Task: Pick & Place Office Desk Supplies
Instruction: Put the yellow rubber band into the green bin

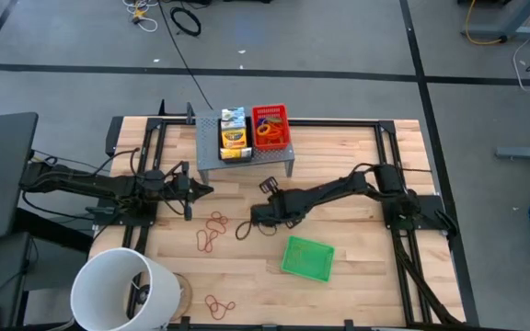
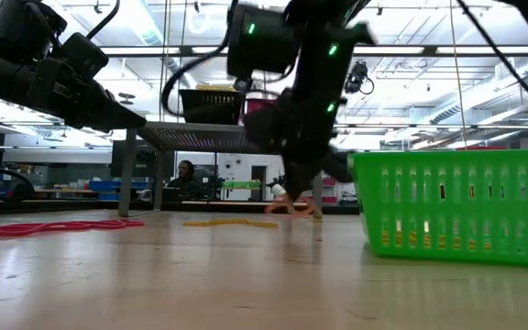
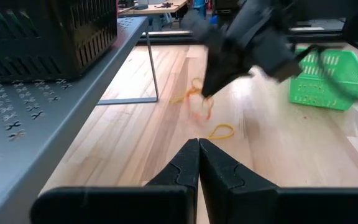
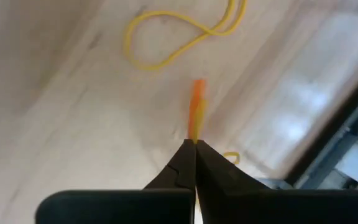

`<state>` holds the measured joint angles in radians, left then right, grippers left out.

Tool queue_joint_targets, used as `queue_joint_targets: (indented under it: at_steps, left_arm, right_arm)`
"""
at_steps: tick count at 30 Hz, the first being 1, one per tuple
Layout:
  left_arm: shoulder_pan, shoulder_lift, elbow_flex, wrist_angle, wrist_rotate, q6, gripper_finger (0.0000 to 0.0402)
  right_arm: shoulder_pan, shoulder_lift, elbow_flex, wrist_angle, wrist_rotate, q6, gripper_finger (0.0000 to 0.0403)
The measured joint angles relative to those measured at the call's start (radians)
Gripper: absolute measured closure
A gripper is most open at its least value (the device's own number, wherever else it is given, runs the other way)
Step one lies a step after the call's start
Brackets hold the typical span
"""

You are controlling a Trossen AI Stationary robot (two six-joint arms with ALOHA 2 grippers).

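Observation:
Thin tan-orange rubber bands [image 1: 217, 221] [image 1: 207, 241] lie loose on the wooden table's middle, with more [image 1: 219, 305] near the front edge. My right gripper [image 1: 277, 197] reaches in from the right and is shut on one orange band [image 4: 197, 115]. My left gripper [image 1: 194, 190] waits shut at the left, above the wood, holding nothing. A green mesh tray [image 1: 307, 257] stands on the table near the front right. A red tray [image 1: 270, 126] and a crayon box [image 1: 234, 138] sit on the grey riser [image 1: 247, 158]. My right gripper pinches an orange rubber band [image 4: 197, 124] between its two fingertips [image 4: 185, 162]. The fingers slant down from the table's right side. The band sticks out past the tips and hangs below them [image 3: 205, 113]. Whether its lower end touches the wood I cannot tell.
A big white bucket [image 1: 122, 290] lies at the front left corner. A yellow band [image 4: 179, 37] lies on the wood just beyond my right gripper. The riser's legs [image 3: 154, 68] stand behind the bands. Black frame rails [image 1: 155, 138] run along the table's sides.

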<state>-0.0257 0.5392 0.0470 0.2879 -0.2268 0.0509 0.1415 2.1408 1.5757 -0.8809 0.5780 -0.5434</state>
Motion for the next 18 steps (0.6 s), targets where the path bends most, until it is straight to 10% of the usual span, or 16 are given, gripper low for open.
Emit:
queue_joint_targets:
  at_steps: [18]
  left_arm:
    - [0.0, 0.0, 0.0, 0.0, 0.0, -0.002, 0.0387]
  right_arm:
    - [0.08, -0.224, 0.001, -0.086, -0.03, 0.25, 0.0397]
